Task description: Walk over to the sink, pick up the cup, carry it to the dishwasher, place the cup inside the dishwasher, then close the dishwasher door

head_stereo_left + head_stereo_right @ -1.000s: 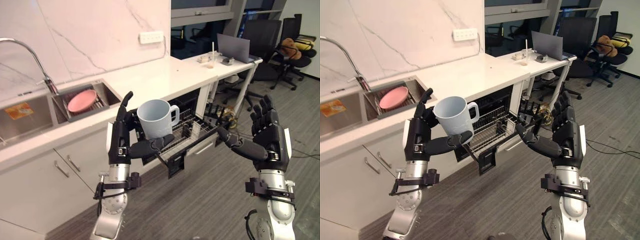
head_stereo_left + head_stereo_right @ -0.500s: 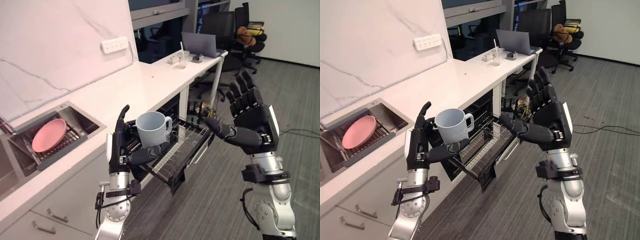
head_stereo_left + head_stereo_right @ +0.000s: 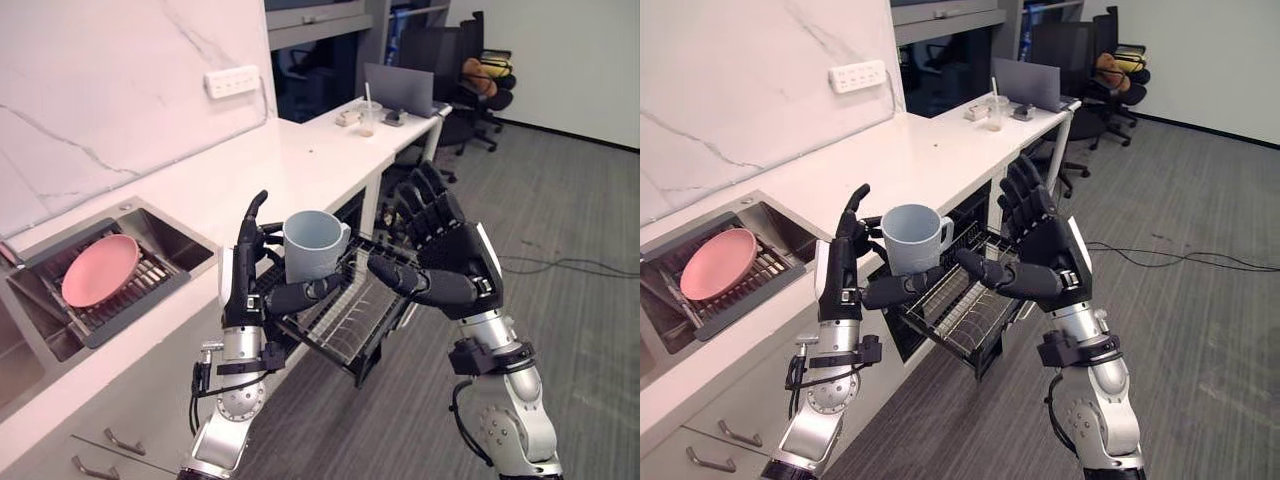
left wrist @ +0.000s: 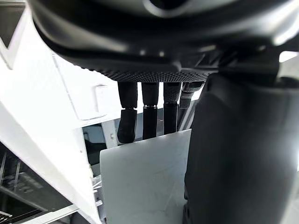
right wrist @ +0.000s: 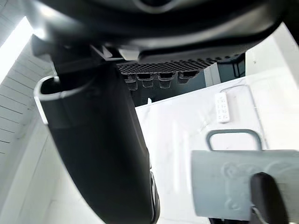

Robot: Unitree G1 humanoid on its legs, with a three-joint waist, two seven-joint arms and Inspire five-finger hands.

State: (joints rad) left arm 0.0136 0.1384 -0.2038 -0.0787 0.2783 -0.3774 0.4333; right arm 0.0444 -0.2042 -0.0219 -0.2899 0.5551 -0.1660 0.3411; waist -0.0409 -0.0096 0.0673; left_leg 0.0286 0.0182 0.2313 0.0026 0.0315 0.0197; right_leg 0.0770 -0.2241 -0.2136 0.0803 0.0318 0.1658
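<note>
A pale blue-grey cup (image 3: 312, 245) with a handle stands upright in my left hand (image 3: 243, 280). The thumb lies across the front of its lower wall and the fingers (image 4: 148, 116) rise behind its wall (image 4: 145, 182). I hold it at chest height above the pulled-out wire rack (image 3: 340, 325) of the open dishwasher under the counter. My right hand (image 3: 447, 262) is open, fingers spread, close beside the cup on its handle side, with the thumb reaching toward the cup's base. Whether it touches the cup I cannot tell. The cup (image 5: 233, 182) also shows past the right hand's thumb.
The white counter (image 3: 270, 165) runs along the left, with a sink (image 3: 150, 235) holding a pink plate (image 3: 98, 270) on a rack. A desk beyond carries a laptop (image 3: 400, 88) and a drink cup (image 3: 367, 118). Office chairs (image 3: 480, 80) stand behind; grey floor (image 3: 570, 200) lies to the right.
My right hand has come down and leftward, close to the cup. The left hand keeps hold of the cup. The camera view has shifted a little.
</note>
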